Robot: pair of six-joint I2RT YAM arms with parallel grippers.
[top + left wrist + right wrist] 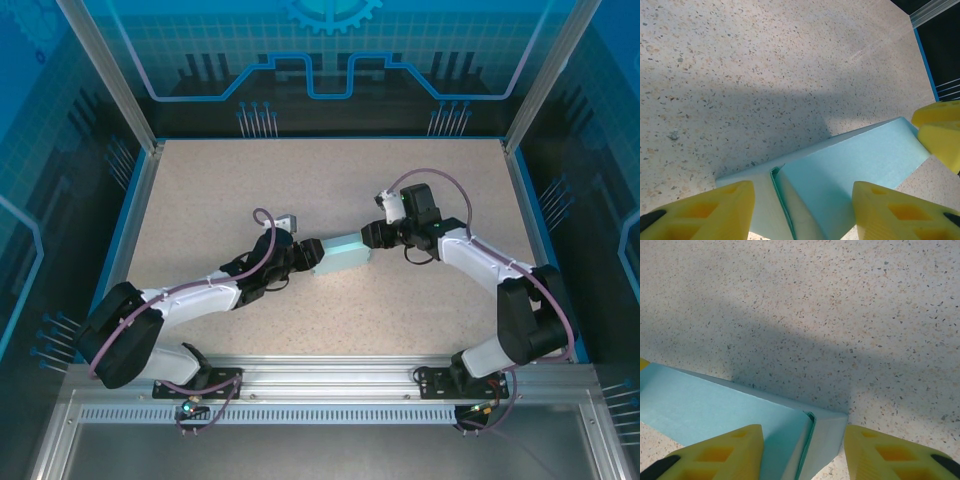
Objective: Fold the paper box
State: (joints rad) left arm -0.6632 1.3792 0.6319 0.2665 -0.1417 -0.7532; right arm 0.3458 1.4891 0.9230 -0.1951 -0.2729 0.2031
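Paper box (340, 255), smooth pale-blue card

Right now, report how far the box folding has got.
Done: the pale light-blue thin-card box already stands as a rectangular body. In hand: the left hand and right hand straddle its opposite ends; whether they clamp it is unclear. Left: at each end a slit gapes beside the end flap, so both ends seem to need pressing home.
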